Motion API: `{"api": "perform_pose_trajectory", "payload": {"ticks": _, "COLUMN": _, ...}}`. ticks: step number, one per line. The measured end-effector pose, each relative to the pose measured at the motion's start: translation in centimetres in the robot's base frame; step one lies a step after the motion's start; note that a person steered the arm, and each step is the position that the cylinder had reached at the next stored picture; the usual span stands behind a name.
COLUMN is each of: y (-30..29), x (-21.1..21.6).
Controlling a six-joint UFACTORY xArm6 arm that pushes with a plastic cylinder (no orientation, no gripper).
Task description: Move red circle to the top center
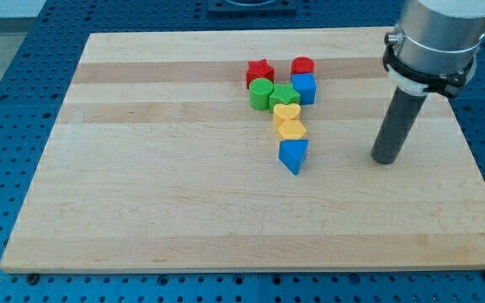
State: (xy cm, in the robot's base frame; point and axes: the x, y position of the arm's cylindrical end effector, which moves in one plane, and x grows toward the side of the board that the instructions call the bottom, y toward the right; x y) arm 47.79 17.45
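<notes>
**Red circle sits near the top centre, tip well off to the right**

The red circle (302,66) stands on the wooden board (141,168) a little right of centre, near the view's top. It touches the blue block (304,87) just below it. The red star (260,72) is near it on the view's left, with a gap between them. Below the star are the green circle (262,94) and a green star (283,95), packed against the blue block. A yellow heart (286,113), a yellow hexagon (291,130) and a blue triangle (293,156) run down from there in a close line.

My tip (384,159) rests on the board well apart from all blocks, on the view's right, about level with the blue triangle. It is a plain rod touching nothing but the board.

The board lies on a blue perforated table (7,101). No containers show.
</notes>
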Motion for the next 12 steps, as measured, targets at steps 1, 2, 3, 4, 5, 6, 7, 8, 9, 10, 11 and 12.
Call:
{"api": "perform_pose_trajectory", "payload": {"ticks": 1, "y": 0.0, "x": -0.8}}
{"api": "perform_pose_trajectory", "payload": {"ticks": 2, "y": 0.0, "x": -4.8}}
{"api": "perform_pose_trajectory", "payload": {"ticks": 3, "y": -0.1, "x": -9.4}}
{"api": "perform_pose_trajectory", "payload": {"ticks": 4, "y": -0.4, "x": -13.5}}
{"api": "perform_pose_trajectory", "payload": {"ticks": 5, "y": -2.8, "x": -15.7}}
{"api": "perform_pose_trajectory", "payload": {"ticks": 6, "y": -7.9, "x": -15.8}}
{"api": "perform_pose_trajectory", "payload": {"ticks": 7, "y": -11.6, "x": -15.8}}
{"api": "perform_pose_trajectory", "payload": {"ticks": 8, "y": -12.7, "x": -15.9}}
{"api": "perform_pose_trajectory", "payload": {"ticks": 9, "y": -14.2, "x": -16.9}}
{"api": "perform_pose_trajectory", "payload": {"ticks": 10, "y": -17.0, "x": -18.0}}
{"api": "perform_pose_trajectory", "payload": {"ticks": 11, "y": -18.1, "x": -18.6}}
{"api": "perform_pose_trajectory", "payload": {"ticks": 12, "y": -17.6, "x": -19.3}}
